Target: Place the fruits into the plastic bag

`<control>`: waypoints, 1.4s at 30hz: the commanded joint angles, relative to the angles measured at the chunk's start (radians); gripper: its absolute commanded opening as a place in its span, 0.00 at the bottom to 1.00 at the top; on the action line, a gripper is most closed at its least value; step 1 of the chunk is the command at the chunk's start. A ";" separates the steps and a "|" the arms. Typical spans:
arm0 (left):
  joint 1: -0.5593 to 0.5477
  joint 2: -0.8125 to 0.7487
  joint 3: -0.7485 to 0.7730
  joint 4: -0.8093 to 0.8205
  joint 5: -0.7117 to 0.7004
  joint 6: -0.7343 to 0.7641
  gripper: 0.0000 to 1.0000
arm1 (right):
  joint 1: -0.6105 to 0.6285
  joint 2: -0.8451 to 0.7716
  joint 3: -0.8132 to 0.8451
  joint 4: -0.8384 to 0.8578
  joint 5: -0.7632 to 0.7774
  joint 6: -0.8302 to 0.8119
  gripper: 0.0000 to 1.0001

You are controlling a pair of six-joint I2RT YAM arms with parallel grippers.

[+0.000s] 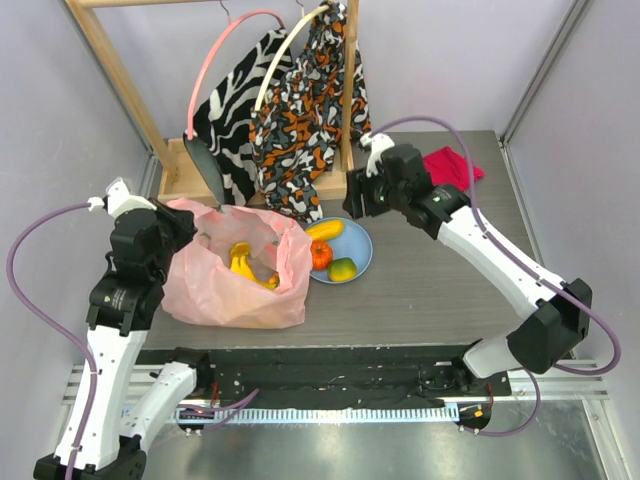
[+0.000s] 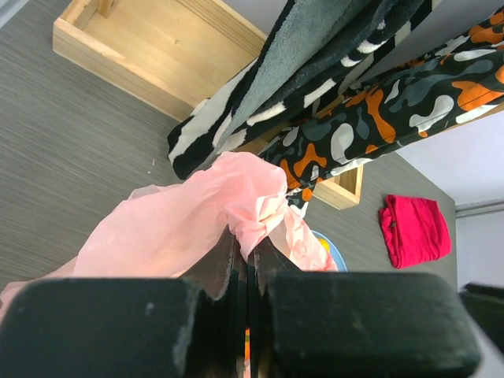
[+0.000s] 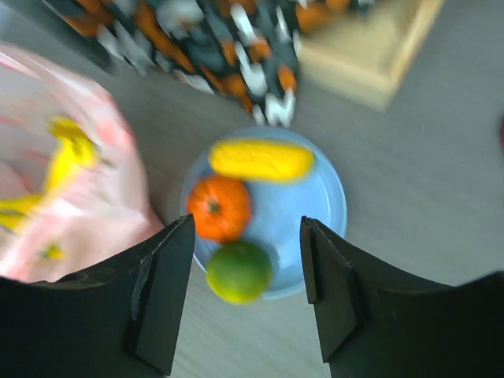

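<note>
The pale-pink plastic bag [image 1: 235,285] lies left of centre with a bunch of yellow bananas [image 1: 246,264] inside. My left gripper [image 1: 186,228] is shut on the bag's rim [image 2: 256,206] and holds it up; the fingertips [image 2: 236,256] pinch the film. Beside the bag, a blue plate [image 1: 363,250] holds a yellow oblong fruit [image 3: 260,160], an orange-red round fruit [image 3: 219,207] and a green-yellow round fruit [image 3: 239,272]. My right gripper [image 3: 248,295] is open and empty, hovering above the plate with the green-yellow fruit between its fingers in view. The bananas [image 3: 67,153] show through the bag.
A wooden rack base [image 2: 157,47] stands at the back with a black-and-white garment [image 1: 235,95] and an orange-and-black garment [image 1: 305,110] hanging over the bag and plate. A folded red cloth [image 1: 450,165] lies at the back right.
</note>
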 commanded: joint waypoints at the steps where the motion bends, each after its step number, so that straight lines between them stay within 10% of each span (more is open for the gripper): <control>1: 0.006 0.012 0.013 0.056 -0.010 0.017 0.00 | -0.002 -0.011 -0.119 -0.069 0.058 0.006 0.63; 42: 0.006 -0.018 0.005 0.027 -0.004 0.013 0.00 | 0.170 0.238 -0.176 -0.081 0.038 0.014 0.72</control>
